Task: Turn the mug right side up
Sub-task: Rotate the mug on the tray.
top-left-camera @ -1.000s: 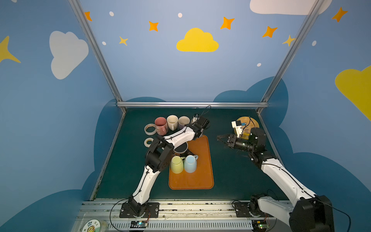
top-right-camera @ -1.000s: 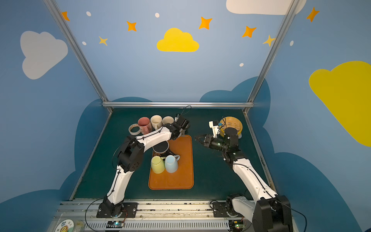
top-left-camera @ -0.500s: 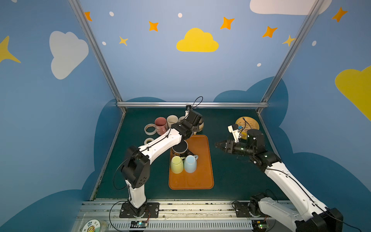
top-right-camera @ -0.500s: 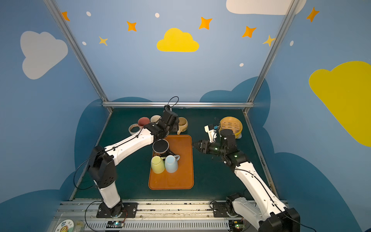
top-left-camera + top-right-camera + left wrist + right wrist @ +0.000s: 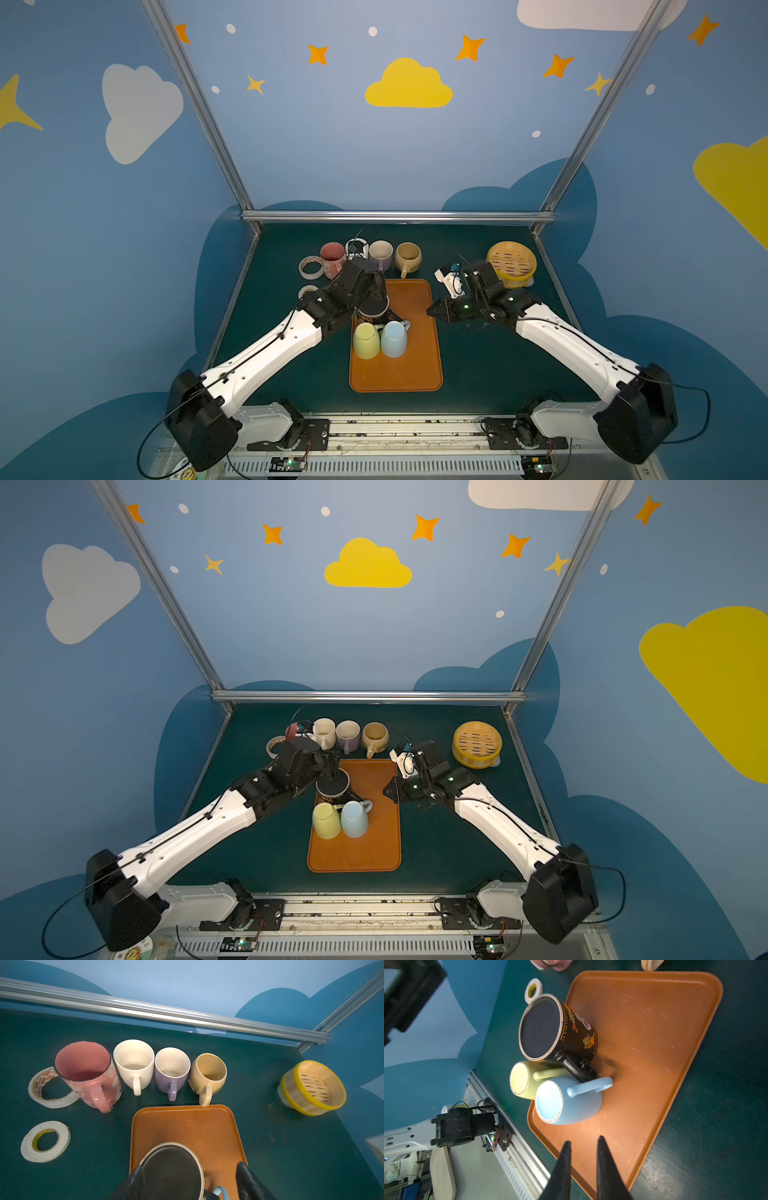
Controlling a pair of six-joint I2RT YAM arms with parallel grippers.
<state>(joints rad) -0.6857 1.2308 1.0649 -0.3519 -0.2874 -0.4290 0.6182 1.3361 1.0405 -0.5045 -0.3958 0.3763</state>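
The tray (image 5: 415,365) lies at the middle of the table (image 5: 478,374), with its long side running from 6 to 12 o'clock. The black mug (image 5: 332,786) is the one at work: it stands upside down at about 11 o'clock on the tray, base up, not yet turned. Its handle points to about 5 o'clock and seems to touch the handle of the blue mug (image 5: 394,338). The blue mug and the yellow mug (image 5: 365,340) also stand upside down, side by side and touching, just at 6 o'clock from the black one. The left gripper (image 5: 188,1176) is over the black mug with its jaws wide, one on each side of the mug's wall. One finger (image 5: 135,1178) is at the wall, and I cannot tell if it touches. The other is apart from the mug, with bare tray between. The right gripper (image 5: 584,1140) hangs over the 3 o'clock edge of the tray and points to 9 o'clock, toward the mugs but apart from them. Its jaws are narrow, with a small gap and nothing in it. Beyond the tray, at 12 o'clock, four mugs stand upright in a row: pink (image 5: 93,1084), white (image 5: 134,1068), purple (image 5: 172,1076) and tan (image 5: 207,1076). Two tape rolls (image 5: 35,1086) (image 5: 26,1145) lie flat at 10 o'clock from the tray. The steamer (image 5: 511,259) sits at 2 o'clock.
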